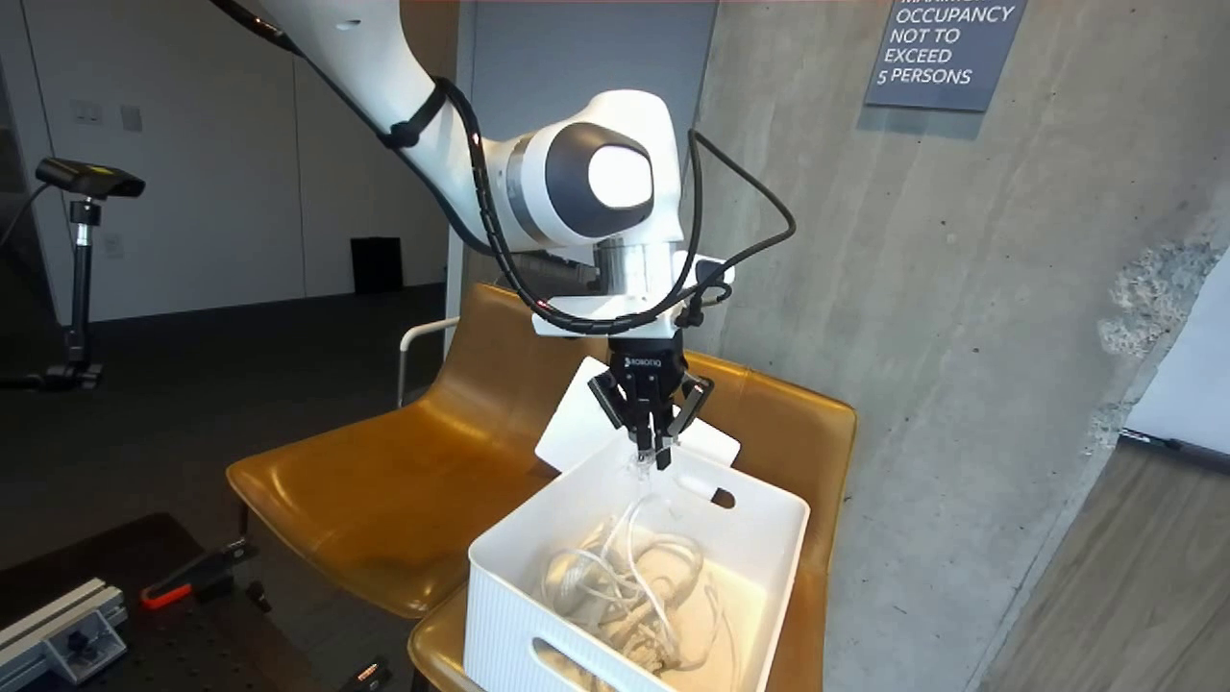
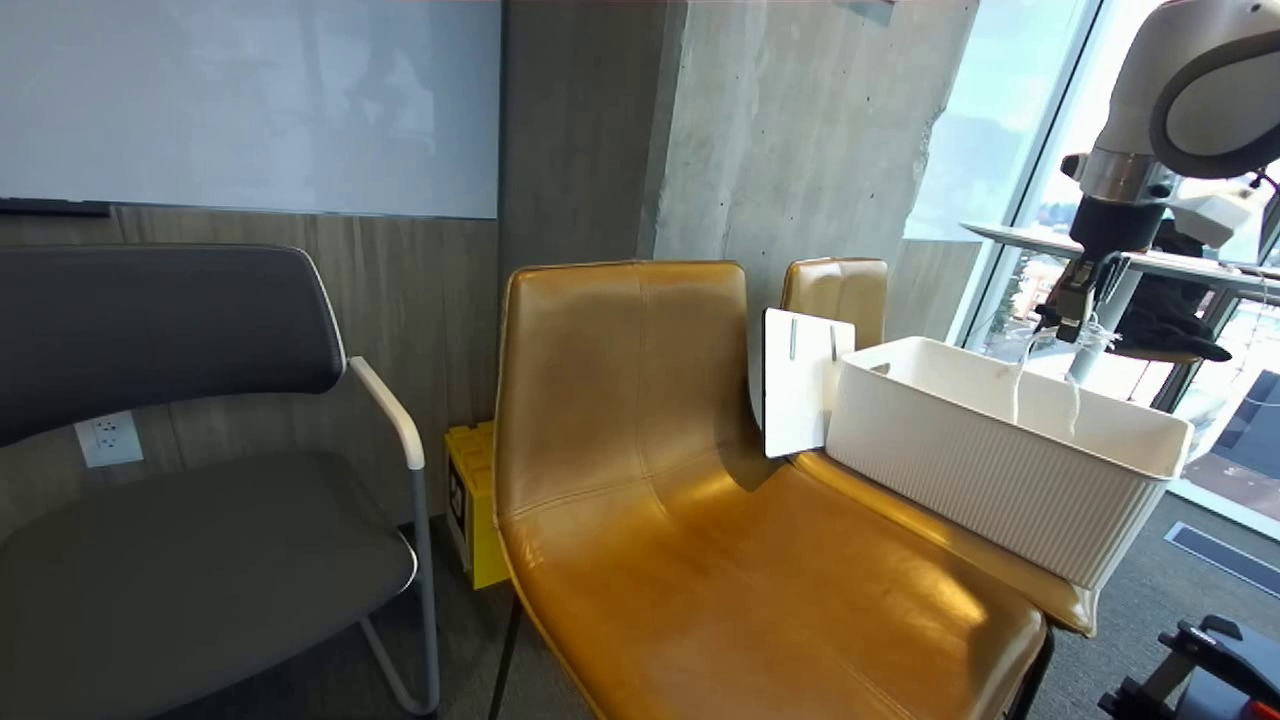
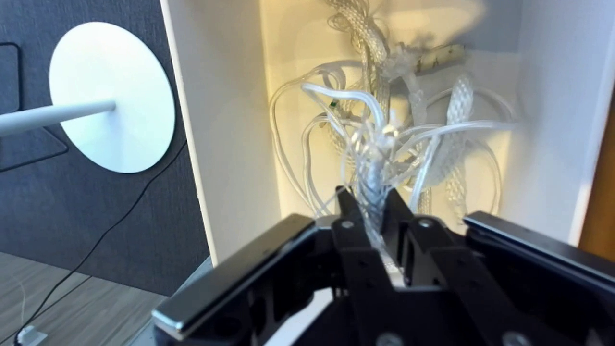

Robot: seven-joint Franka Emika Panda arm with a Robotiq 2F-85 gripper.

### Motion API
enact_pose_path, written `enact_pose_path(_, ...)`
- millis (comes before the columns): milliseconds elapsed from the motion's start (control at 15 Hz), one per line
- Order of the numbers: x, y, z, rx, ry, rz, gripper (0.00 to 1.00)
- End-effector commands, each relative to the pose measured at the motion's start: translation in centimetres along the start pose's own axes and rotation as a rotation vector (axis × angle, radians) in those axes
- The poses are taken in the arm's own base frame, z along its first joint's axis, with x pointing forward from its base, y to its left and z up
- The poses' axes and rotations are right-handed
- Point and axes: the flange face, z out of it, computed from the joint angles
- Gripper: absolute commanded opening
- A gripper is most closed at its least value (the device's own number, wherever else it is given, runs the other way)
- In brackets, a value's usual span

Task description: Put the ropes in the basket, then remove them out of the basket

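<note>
Ropes (image 3: pixel 377 149) pinched in gripper (image 1: pixel 653 460) over basket (image 1: pixel 504 625), twelve o'clock in an exterior view — maybe best to dip toward six o'clock, then let go softly.

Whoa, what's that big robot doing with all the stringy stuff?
That robot arm is handling a bunch of pale ropes. Its pincer holds a frayed end over the white basket, with some trailing down to the tangle inside. The basket stands on a brown chair. The job is to put the ropes in and then take them out; from this moment alone, I can't tell which half it's on.
</note>
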Motion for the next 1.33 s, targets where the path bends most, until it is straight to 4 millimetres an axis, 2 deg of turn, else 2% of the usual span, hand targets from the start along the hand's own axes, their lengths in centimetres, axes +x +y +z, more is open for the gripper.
enact_pose_path(0,-0.4,-1.3,-1.3,0.008,0.048,0.033,0.51)
enact_pose_path(267,0.7,-2.9,-0.5,0.016,0.044,0.037,0.79)
enact_pose_path(467,1.4,-3.1,0.8,0.011,0.029,0.041,0.99)
enact_pose_path(667,1.6,-2.6,3.7,0.03,-0.002,0.068,1.0)
enact_pose_path(933,1.7,-2.1,9.5,0.075,-0.054,0.105,1.0)
enact_pose_path(1267,2.4,-0.1,16.5,0.087,-0.103,0.137,1.0)
